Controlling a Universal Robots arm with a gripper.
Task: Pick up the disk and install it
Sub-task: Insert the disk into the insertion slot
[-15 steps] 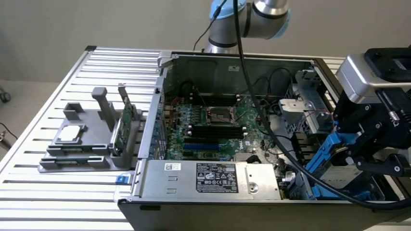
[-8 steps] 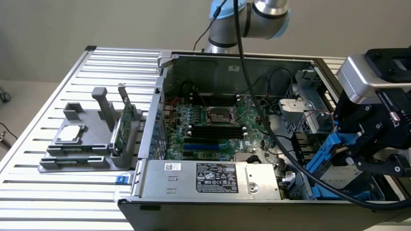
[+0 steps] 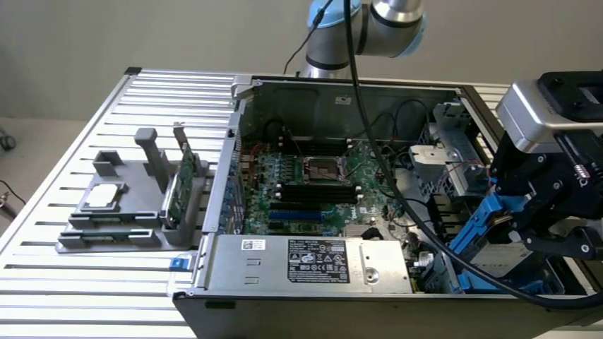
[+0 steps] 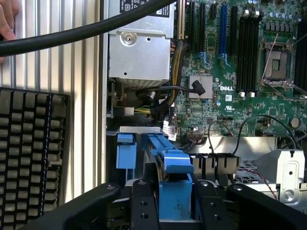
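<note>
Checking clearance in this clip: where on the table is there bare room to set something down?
Bare slats of the table on the camera side of the grey fixture, and beyond it toward the far corner. Crowded: the computer case, worst at the exterior view's right, where the gripper holds the disk among cables.

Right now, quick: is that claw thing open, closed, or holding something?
Gripper: closed, holding the disk by its blue carrier rails.
</note>
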